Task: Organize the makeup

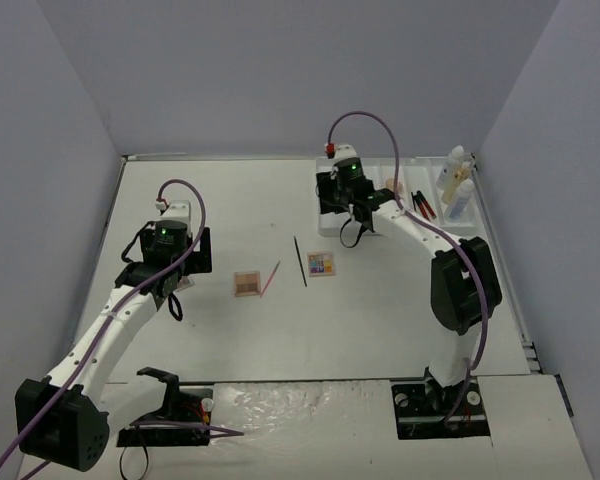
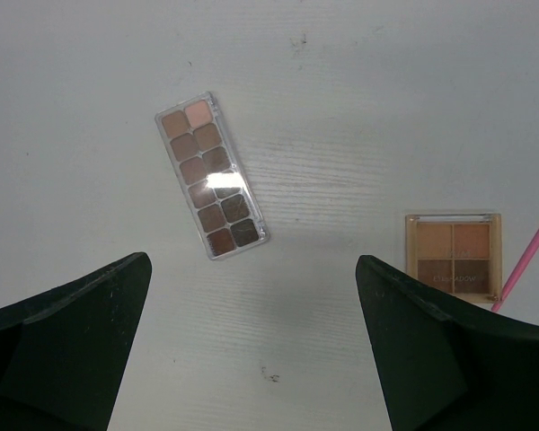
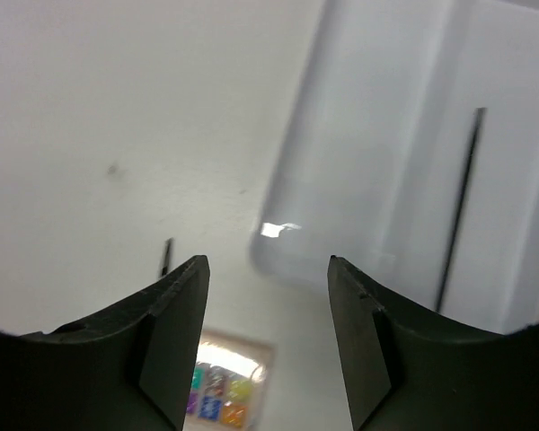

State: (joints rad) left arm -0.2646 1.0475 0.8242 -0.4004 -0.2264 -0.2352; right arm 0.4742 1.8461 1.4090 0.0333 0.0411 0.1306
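Observation:
My left gripper [image 1: 178,280] is open and empty above the table; in the left wrist view [image 2: 253,262] a long brown eyeshadow palette [image 2: 212,176] lies just beyond its fingertips. A square brown palette [image 1: 247,283] [image 2: 453,254] and a pink pencil [image 1: 270,278] [image 2: 524,267] lie to its right. A black pencil [image 1: 300,261] and a colourful palette [image 1: 320,264] [image 3: 220,391] lie mid-table. My right gripper [image 1: 352,212] [image 3: 268,262] is half open and empty, held above the near left corner of the white tray [image 3: 386,135].
The divided tray [image 1: 380,172] at the back right holds white and amber bottles [image 1: 456,188], red-black lipsticks [image 1: 423,205], a peach sponge [image 1: 392,185] and a thin black pencil [image 3: 458,206]. Walls close in the table on three sides.

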